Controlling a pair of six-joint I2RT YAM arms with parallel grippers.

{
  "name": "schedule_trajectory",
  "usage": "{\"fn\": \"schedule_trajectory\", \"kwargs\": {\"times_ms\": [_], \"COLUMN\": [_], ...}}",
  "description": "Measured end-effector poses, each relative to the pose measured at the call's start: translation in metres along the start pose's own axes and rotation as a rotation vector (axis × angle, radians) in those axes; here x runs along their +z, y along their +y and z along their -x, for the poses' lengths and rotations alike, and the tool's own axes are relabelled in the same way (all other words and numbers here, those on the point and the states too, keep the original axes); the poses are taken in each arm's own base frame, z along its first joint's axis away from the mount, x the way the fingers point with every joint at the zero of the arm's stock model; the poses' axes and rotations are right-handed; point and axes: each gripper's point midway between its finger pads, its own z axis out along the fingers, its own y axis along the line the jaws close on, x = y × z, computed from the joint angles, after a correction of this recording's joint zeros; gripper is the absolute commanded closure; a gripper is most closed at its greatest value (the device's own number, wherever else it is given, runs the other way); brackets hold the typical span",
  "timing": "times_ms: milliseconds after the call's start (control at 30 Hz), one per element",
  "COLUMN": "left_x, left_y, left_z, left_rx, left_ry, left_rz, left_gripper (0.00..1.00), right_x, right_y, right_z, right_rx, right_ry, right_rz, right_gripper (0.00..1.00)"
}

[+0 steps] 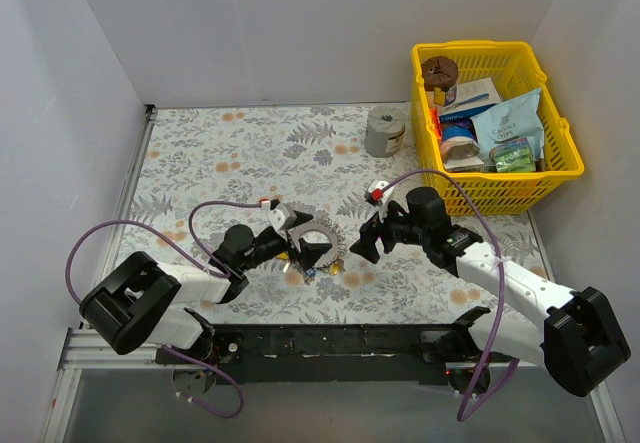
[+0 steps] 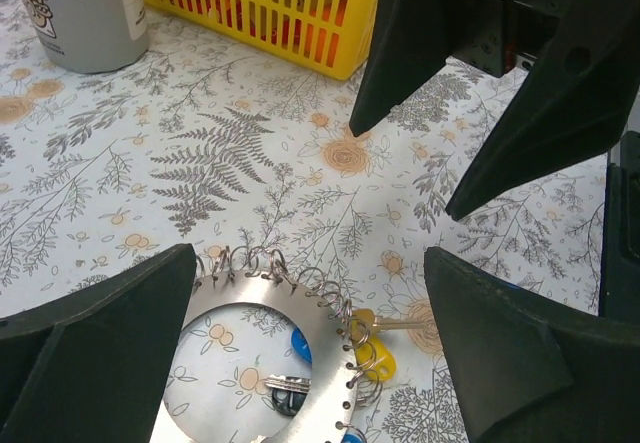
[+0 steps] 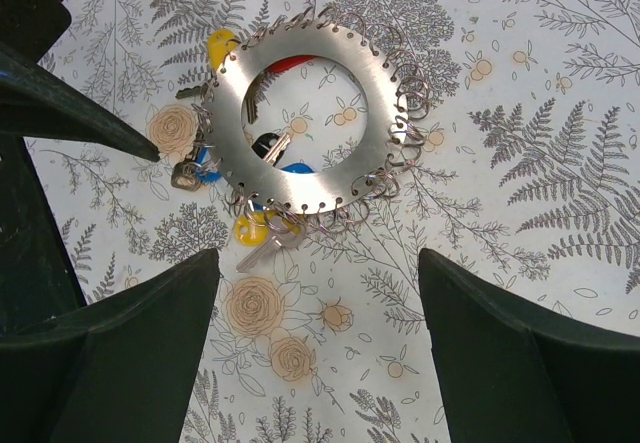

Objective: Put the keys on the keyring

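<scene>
Keyring (image 3: 385,113): flat brushed-grey metal ring with wire loops edging it, lying on floral tablecloth (image 1: 250,153) between grippers | keys (image 3: 252,230): yellow, blue, red heads clustering at its rim | left gripper (image 2: 310,258), right gripper (image 3: 318,258): gaping wide, gripping nothing

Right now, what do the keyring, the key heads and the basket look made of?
Keyring: bare metal, probably steel or aluminium. It shows a flat grey brushed sheen, fine streaks and punched holes along the edge.
Key heads: likely glossy plastic in yellow, blue and red, on silvery metal blades.
Basket: yellow moulded plastic, going by the uniform colour and slotted walls.
</scene>
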Motion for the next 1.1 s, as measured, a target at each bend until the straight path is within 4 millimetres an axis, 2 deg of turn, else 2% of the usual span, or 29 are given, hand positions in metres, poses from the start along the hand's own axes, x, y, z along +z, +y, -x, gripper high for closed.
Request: {"fn": "schedule_trajectory", "kwargs": {"times_ms": [167,267,567,700,800,967,1100], "left_x": [-0.001,-0.002,0.010,-0.010,-0.028,-0.048,-0.060], "left_y": [0.004,0.015,0.096,0.115,0.122,0.134,0.141], "left_z": [0.004,0.004,-0.006,-0.026,-0.030,-0.011,0.002], "left_rx": [-0.047,-0.098,-0.334,-0.374,-0.384,-0.376,-0.369], "left_ry": [-0.006,-0.005,0.054,0.095,0.093,0.019,-0.029], "left_rz": [0.037,0.115,0.594,0.750,0.836,0.943,1.013], "left_gripper": [0.02,0.02,0.02,0.02,0.02,0.02,0.02], "right_x": [-0.002,-0.003,-0.005,-0.011,-0.016,-0.024,-0.030], "right_y": [-0.001,-0.005,-0.032,-0.048,-0.057,-0.063,-0.067], "right_z": [0.003,0.003,-0.006,-0.008,-0.011,-0.017,-0.011], "right_rx": [-0.003,0.006,0.096,0.145,0.178,0.210,0.209], "right_ry": [-0.017,-0.025,-0.002,-0.008,-0.015,-0.030,-0.063], "right_rz": [-0.015,-0.042,-0.174,-0.236,-0.275,-0.322,-0.355], "right_gripper": [0.09,0.09,0.08,0.07,0.07,0.07,0.05]}}
